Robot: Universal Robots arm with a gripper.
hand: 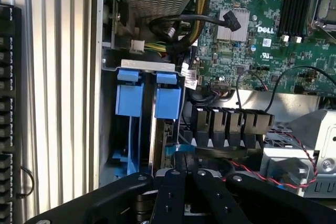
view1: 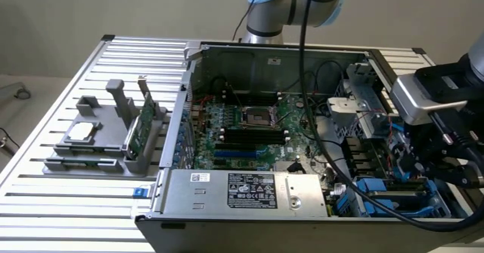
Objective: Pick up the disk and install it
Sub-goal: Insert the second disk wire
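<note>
Currently, the ribbed metal table [view1: 68, 202] carries an open desktop computer case [view1: 280, 57], lying on its side with the interior exposed. Inside the case, the green motherboard [view1: 242, 134] occupies the floor, with the empty CPU socket [view1: 255, 116] near its centre and the silver power supply [view1: 250, 192] along the near wall. At the exterior view's left, a grey fixture [view1: 98, 145] on the table holds a green circuit card [view1: 140, 125] upright and a small square silver chip [view1: 81, 130] lying flat. At the exterior view's right, the arm's black wrist assembly [view1: 442, 145] hangs over the drive bay corner of the case. The disk [hand: 168, 153] sits in that bay, edge-up, just beside the blue bay latches [hand: 149, 98]; its blue carrier edge shows directly ahead of the gripper [hand: 185, 169]. The black fingers [hand: 170, 198] are pressed together at their tips. Whether they pinch the carrier edge cannot be determined from either view.
</note>
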